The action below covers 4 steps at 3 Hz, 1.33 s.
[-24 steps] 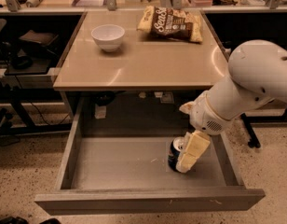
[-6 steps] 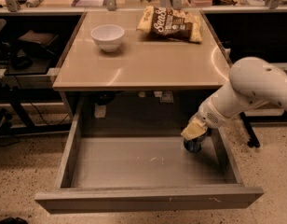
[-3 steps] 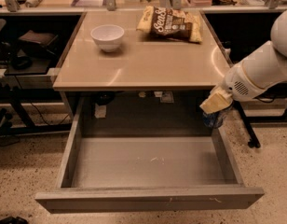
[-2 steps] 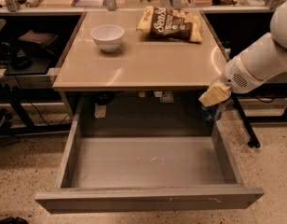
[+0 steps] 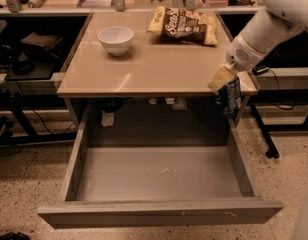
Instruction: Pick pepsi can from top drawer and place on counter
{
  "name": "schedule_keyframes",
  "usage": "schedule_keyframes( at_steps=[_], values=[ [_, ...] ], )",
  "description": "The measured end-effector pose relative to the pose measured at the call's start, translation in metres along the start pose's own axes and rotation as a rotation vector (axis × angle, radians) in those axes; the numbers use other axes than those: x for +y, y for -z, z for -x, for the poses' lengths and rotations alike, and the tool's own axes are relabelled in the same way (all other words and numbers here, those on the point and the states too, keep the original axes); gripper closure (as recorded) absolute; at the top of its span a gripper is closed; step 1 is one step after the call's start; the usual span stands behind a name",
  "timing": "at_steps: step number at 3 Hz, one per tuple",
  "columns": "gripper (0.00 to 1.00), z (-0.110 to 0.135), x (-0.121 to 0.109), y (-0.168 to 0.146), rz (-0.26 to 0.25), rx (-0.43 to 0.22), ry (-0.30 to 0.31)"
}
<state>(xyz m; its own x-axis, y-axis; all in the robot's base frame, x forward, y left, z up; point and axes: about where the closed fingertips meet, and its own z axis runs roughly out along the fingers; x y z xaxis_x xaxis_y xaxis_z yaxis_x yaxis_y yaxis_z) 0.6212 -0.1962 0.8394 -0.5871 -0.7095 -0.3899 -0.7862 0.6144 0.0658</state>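
The pepsi can (image 5: 229, 97) is a small dark blue can held in the air at the counter's front right corner, level with the counter edge and above the drawer's right side. My gripper (image 5: 223, 82) is shut on the pepsi can from above, its beige finger (image 5: 220, 78) across the can's top. The white arm comes in from the upper right. The top drawer (image 5: 159, 171) is pulled out wide below, its flat bottom bare. The counter (image 5: 154, 66) is a glossy beige tabletop.
A white bowl (image 5: 115, 39) sits at the counter's back left. A brown-yellow snack bag (image 5: 185, 26) lies at the back right. Dark shelving and cables stand at both sides, with a speckled floor below.
My gripper has lifted the pepsi can up out of the drawer's right side, from the drawer bottom to the height of the counter's front right edge.
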Motion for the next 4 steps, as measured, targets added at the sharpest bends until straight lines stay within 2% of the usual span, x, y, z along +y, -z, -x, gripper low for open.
schedule_keyframes(
  at_steps=[1,2,3,4],
  values=[
    [1.00,0.016,-0.015,0.024,-0.047,-0.023,0.009],
    [1.00,0.018,-0.025,0.035,-0.070,-0.025,-0.010],
    [1.00,0.013,-0.043,0.039,-0.047,0.030,-0.079],
    [1.00,0.007,-0.054,0.065,-0.087,0.040,-0.091]
  ],
)
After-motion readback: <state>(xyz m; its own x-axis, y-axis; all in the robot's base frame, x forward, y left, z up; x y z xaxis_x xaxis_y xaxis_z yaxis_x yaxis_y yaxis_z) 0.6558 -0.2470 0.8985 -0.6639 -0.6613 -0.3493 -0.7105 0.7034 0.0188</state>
